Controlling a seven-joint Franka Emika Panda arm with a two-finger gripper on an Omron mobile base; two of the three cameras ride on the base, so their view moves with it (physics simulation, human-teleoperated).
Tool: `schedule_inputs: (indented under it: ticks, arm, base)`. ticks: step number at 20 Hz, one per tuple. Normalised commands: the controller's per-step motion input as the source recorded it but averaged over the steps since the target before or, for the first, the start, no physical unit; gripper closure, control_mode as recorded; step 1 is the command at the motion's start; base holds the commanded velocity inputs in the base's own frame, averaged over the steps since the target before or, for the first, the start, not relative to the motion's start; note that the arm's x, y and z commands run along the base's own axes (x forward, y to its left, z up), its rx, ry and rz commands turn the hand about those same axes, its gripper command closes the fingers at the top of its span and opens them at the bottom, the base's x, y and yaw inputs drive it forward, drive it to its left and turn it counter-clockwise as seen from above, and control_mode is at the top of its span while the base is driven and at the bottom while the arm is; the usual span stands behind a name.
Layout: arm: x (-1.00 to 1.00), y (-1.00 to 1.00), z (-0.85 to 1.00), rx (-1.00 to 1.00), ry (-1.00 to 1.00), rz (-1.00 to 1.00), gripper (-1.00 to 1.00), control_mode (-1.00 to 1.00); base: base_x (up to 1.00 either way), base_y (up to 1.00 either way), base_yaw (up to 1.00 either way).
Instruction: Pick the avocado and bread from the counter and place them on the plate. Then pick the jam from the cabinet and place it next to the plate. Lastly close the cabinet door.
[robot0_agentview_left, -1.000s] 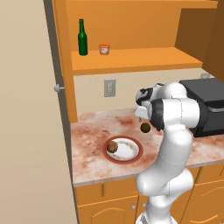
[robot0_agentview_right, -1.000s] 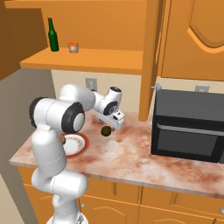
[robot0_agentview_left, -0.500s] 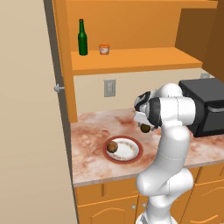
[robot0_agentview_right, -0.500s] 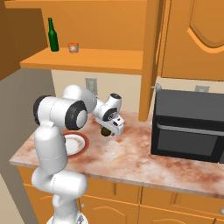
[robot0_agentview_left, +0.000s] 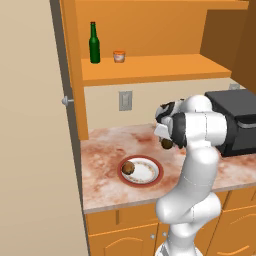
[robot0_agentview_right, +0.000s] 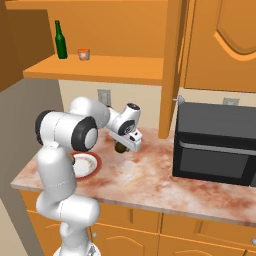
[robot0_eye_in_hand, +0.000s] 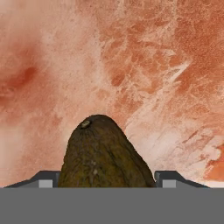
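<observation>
Carrying the avocado (robot0_eye_in_hand: 103, 154) is the step in hand: the jaws of the gripper (robot0_agentview_left: 166, 143) are clamped on it, one dark tip showing on each side of the fruit in the hand view, stem end facing the camera. In both base views the avocado hangs clear above the counter (robot0_agentview_left: 105, 150), near the middle of its depth, between the plate (robot0_agentview_left: 150, 174) and the black microwave (robot0_agentview_right: 215, 145).

The plate sits toward the front edge of the counter, left of the gripper on the robot's own side. The bread (robot0_agentview_left: 128, 167) already lies on the plate's left part, so half of the first stage looks done.

To do this well:
- Keep the grip firm through the swing; the avocado is rounded and tapered, so it could slip or rotate between the tips.
- Travel sideways at the present height, then lower only once over the bare right part of the plate, away from the bread.
- Set it down low before opening, since a round fruit dropped from height would likely roll off the rim.
- Aim at the flat centre, not the sloped red-brown rim.

Still to come: the jam (robot0_agentview_left: 118, 56) stands on the shelf of the cabinet (robot0_agentview_left: 150, 67) just beside the green bottle (robot0_agentview_left: 94, 44), and the cabinet door (robot0_agentview_right: 170, 65) is open.
</observation>
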Motion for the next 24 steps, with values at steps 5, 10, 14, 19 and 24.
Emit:
schedule_inputs:
  ticks: [5,10,14,19,24]
  arm:
    - [-0.74,0.17,0.68,0.01,-0.06,0.02,1.0,-1.0]
    - [-0.79,0.66,0.24,0.0,0.0,0.05,1.0,-1.0]
    - [-0.7,0.99,0.03,0.0,0.0,0.05,1.0,-1.0]
    - [-0.37,0.89,0.0,0.0,-0.01,0.01,1.0,-1.0]
    - [0.0,0.5,0.0,0.0,0.0,0.0,-1.0,-1.0]
  base:
    - [0.0,0.0,0.0]
    - [0.0,0.0,0.0]
    - [0.0,0.0,0.0]
    - [0.0,0.0,0.0]
    - [0.0,0.0,0.0]
